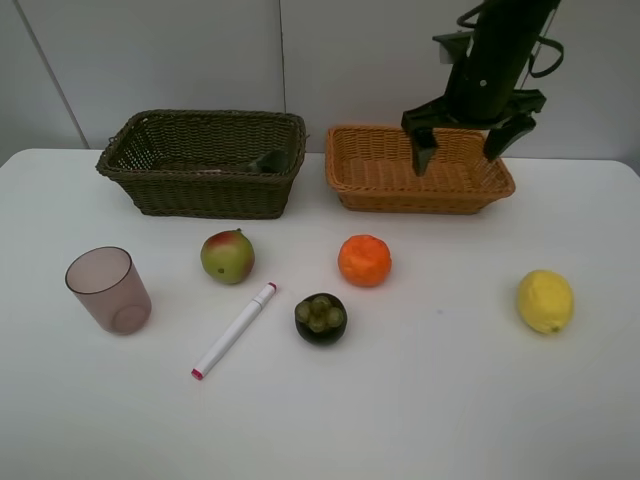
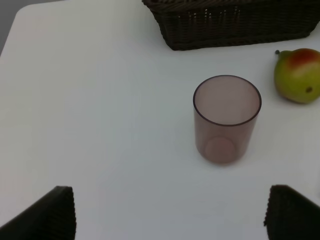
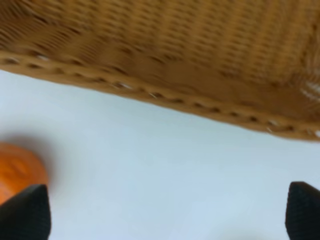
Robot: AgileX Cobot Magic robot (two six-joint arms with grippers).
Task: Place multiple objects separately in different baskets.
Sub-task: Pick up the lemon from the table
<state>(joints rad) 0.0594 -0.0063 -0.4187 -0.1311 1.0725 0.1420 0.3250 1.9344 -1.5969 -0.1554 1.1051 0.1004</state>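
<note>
My right gripper hangs open and empty over the orange-tan basket; its wrist view shows the basket's front wall and the orange. My left gripper is open and empty, a little short of the mauve cup. On the table lie the cup, mango, white marker, dark round fruit, orange and lemon. A dark green bottle lies in the dark basket. The pink bottle is out of view.
Both baskets stand side by side at the back of the white table, before a grey wall. The left arm does not show in the exterior view. The mango and the dark basket lie beyond the cup in the left wrist view.
</note>
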